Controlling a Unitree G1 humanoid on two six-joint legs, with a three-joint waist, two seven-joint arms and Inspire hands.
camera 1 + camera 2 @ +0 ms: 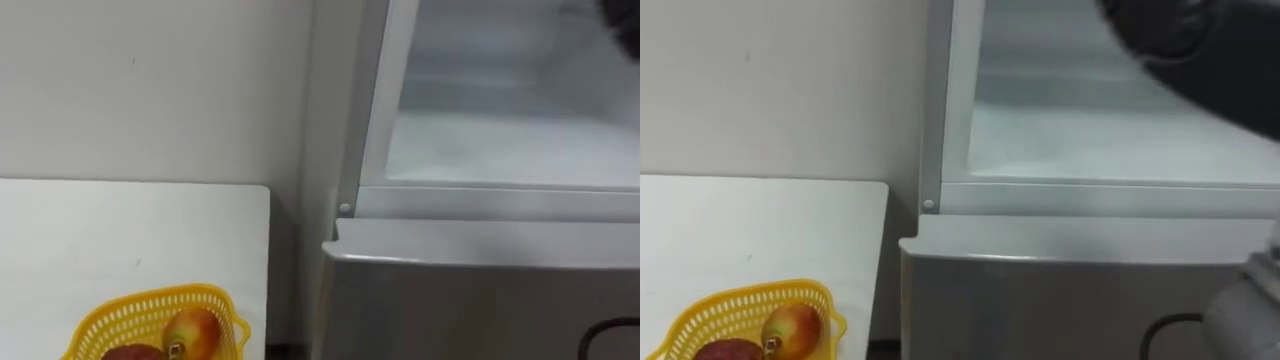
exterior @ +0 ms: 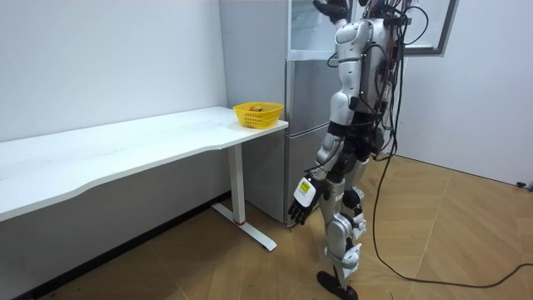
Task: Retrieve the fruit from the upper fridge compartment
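Observation:
The upper fridge compartment point(image 1: 1110, 140) stands open in front of me, with a pale interior and a bare white shelf. My right hand point(image 1: 1185, 35) is a dark blurred shape raised into it at the top right; the room view shows the right hand point(image 2: 329, 8) high up at the fridge opening. Its fingers are too blurred to read, and I cannot tell whether it holds anything. My left hand point(image 2: 300, 207) hangs low by my thigh with relaxed fingers and nothing in it. I stand upright close to the fridge.
The grey lower fridge door point(image 1: 1060, 300) is closed below the opening. To my left a white table point(image 1: 740, 230) ends next to the fridge, and a yellow basket point(image 1: 685, 318) with a yellow-red fruit point(image 1: 790, 328) and a dark red one point(image 1: 725, 352) sits at its corner.

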